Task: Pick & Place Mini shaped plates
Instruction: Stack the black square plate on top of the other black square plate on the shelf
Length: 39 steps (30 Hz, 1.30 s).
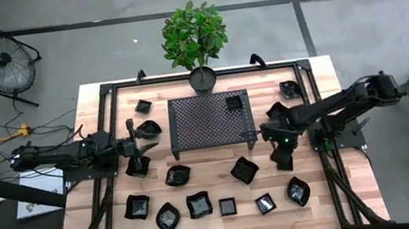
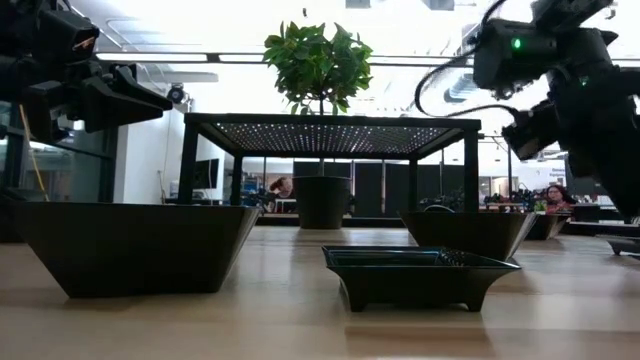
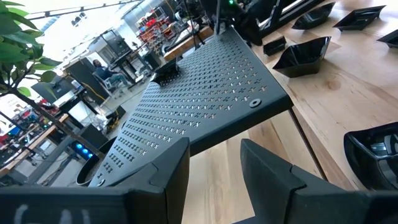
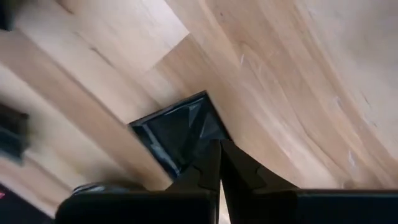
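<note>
My right gripper point(image 1: 281, 152) hung over a plate point(image 1: 283, 159) on the tabletop point(image 1: 205, 179), jaws together; my left gripper's point(image 1: 138, 137) jaws stood apart. The glossy plates looked stiff, slippery; I judged the rim best.

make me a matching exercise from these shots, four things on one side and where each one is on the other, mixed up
Things:
1. plant pot
2. small square plate
3. left end effector
4. right end effector

Places:
A. on top of the perforated rack, near a corner
B. beside the rack's right end
C. at the table's far edge, behind the rack
D. beside the rack's left end, open and empty

Pairs: 1-C, 2-A, 3-D, 4-B
</note>
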Each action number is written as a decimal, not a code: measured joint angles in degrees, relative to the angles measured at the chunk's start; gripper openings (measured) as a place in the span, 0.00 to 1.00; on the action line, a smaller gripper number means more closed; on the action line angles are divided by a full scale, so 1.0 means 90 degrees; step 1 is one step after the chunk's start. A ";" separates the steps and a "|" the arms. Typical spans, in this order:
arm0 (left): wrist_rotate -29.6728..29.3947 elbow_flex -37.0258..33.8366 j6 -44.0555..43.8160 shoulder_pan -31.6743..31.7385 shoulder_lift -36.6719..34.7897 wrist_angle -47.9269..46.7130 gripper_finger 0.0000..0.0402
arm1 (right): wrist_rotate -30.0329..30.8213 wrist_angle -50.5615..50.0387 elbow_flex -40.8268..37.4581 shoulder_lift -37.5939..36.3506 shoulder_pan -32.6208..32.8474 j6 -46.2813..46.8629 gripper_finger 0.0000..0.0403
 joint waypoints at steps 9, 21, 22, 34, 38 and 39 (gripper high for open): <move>0.0000 0.0000 0.0002 0.0000 -0.0002 0.0000 0.35 | 0.0136 -0.0361 0.0197 -0.0364 0.0095 -0.0960 0.00; 0.0000 0.0000 0.0000 0.0000 0.0000 0.0000 0.35 | 0.0169 0.0136 -0.0296 -0.0361 0.0171 -0.1594 0.28; 0.0000 0.0000 0.0000 0.0000 -0.0002 -0.0001 0.35 | 0.0157 0.0217 -0.0350 -0.0361 0.0191 -0.1668 0.31; 0.0000 0.0000 0.0002 0.0000 -0.0002 -0.0001 0.35 | 0.0249 0.0615 -0.0657 -0.0359 0.0308 -0.2299 0.38; 0.0000 0.0000 0.0001 0.0000 -0.0001 -0.0001 0.35 | 0.0246 0.0875 -0.0791 -0.0359 0.0308 -0.2337 0.38; 0.0000 0.0000 0.0001 0.0000 0.0000 -0.0001 0.35 | 0.0247 0.0939 -0.0807 -0.0359 0.0308 -0.2340 0.38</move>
